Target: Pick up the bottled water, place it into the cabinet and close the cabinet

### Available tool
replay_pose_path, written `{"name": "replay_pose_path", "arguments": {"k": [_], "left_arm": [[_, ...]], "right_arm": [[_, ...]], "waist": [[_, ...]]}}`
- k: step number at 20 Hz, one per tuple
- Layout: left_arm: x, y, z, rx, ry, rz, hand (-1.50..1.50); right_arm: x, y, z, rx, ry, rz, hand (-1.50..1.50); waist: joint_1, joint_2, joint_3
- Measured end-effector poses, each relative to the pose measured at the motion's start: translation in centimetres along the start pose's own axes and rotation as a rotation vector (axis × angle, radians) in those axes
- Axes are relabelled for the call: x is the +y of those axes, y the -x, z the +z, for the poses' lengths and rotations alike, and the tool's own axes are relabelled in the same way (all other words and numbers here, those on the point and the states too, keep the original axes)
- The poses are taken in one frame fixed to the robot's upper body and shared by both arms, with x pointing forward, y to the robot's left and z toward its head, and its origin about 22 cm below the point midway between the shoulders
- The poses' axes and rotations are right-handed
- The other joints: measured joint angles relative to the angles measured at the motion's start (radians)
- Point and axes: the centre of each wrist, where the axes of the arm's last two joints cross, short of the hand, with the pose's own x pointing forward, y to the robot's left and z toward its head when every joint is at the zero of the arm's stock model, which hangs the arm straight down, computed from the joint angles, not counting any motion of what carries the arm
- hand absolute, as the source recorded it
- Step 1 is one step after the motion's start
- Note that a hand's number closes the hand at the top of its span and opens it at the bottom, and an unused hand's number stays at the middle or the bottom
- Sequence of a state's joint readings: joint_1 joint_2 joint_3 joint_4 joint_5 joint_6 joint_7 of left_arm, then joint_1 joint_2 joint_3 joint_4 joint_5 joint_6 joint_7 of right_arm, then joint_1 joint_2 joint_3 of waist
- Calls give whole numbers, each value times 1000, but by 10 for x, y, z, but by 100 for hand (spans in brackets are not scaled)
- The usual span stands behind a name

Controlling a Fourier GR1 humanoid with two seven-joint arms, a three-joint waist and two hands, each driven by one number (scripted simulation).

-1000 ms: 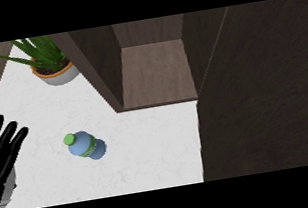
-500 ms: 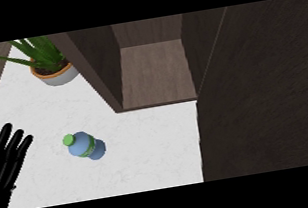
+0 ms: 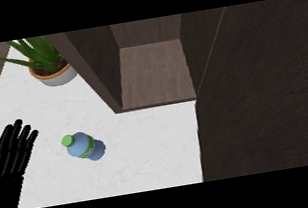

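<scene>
The left hand (image 3: 11, 154) has advanced from the lower-left edge toward the bottled water (image 3: 83, 146) and now lies just beside it, fingers straight and released, grasping nothing. The bottled water has not moved: it stands on the white bench (image 3: 157, 151), in front of the open cabinet (image 3: 153, 73). The right hand is not in view. Judgement: the reach is under way; grasping, placing and closing the door (image 3: 267, 88) remain undone.
</scene>
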State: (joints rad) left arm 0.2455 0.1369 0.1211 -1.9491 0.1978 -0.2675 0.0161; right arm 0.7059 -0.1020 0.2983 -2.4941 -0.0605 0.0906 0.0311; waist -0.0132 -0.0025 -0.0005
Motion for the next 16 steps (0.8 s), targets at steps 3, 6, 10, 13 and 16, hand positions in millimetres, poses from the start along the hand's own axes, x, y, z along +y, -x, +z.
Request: {"name": "replay_pose_path", "arguments": {"k": [3,6,10,13,16], "left_arm": [[1,22,-8,21,-6,-4,-150],[4,42,-17,40,-13,-7,-150],[5,75,-27,58,-19,-2,-150],[9,97,-29,65,-36,9,-150],[12,119,-29,73,-58,19,-150]], "right_arm": [[-1,1,7,-3,-6,5,-150],[2,2,13,-4,-7,-7,-150],[2,2,17,2,-12,-7,-150],[3,3,20,-1,-10,-11,-150],[0,3,24,1,-16,7,-150]], "waist": [[-5,0,0],[-7,0,0],[-9,1,-1],[-8,1,-1],[-9,2,-1]]}}
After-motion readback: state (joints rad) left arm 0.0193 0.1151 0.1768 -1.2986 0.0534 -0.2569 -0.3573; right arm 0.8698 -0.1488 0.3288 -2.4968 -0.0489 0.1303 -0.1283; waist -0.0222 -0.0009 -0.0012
